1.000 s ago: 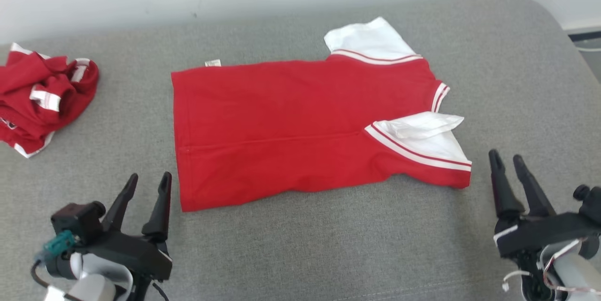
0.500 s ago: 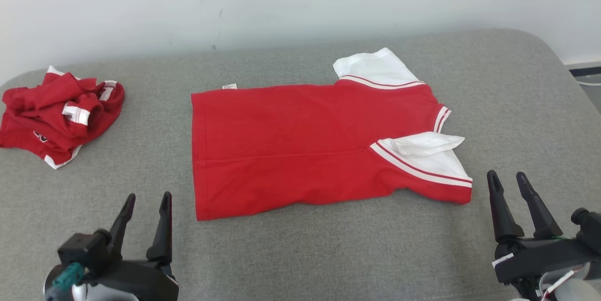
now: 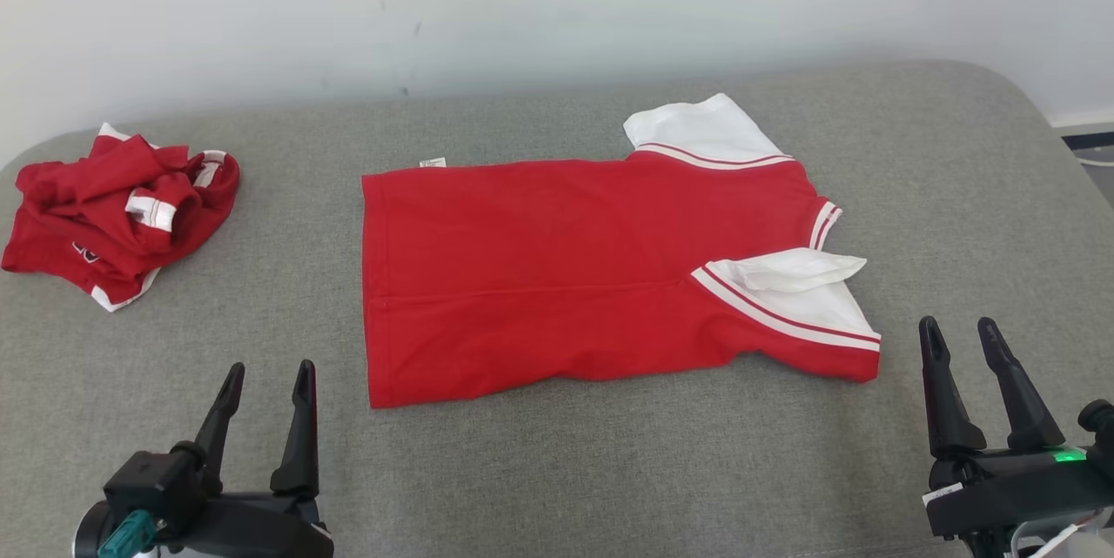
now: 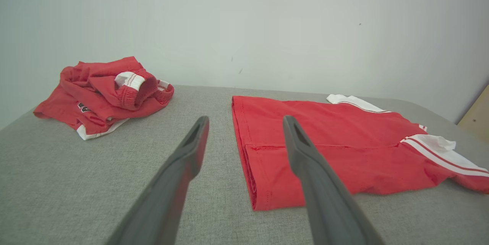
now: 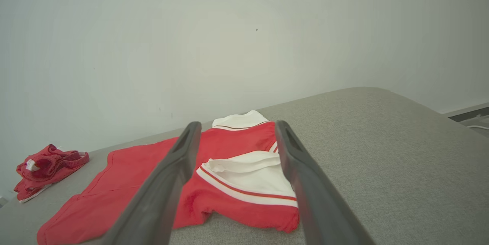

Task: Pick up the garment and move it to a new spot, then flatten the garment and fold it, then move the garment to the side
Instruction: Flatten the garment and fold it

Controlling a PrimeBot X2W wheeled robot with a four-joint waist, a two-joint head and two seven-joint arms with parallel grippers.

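Observation:
The garment (image 3: pixel 557 271) is a red shirt with white sleeves, lying spread out in the middle of the grey cushioned surface (image 3: pixel 557 471). It is also seen ahead of each wrist camera as the red shirt (image 4: pixel 324 149) and the red shirt (image 5: pixel 229 176). My left gripper (image 3: pixel 268 375) stands open at the lower left, short of the shirt's hem corner, holding nothing. At the lower right my right gripper (image 3: pixel 959 332) is open too, just beyond the near white sleeve (image 3: pixel 801 292).
A second red garment (image 3: pixel 117 210) lies crumpled in a heap at the far left of the surface, also visible as the heap (image 4: pixel 103 94). A pale wall (image 3: pixel 522 10) rises behind. The surface's rounded right edge (image 3: pixel 1057 157) drops to the floor.
The head camera has tilted up, so the whole scene sits lower in the picture. Both grippers have drawn slightly back toward the bottom edge; the shirt has not moved.

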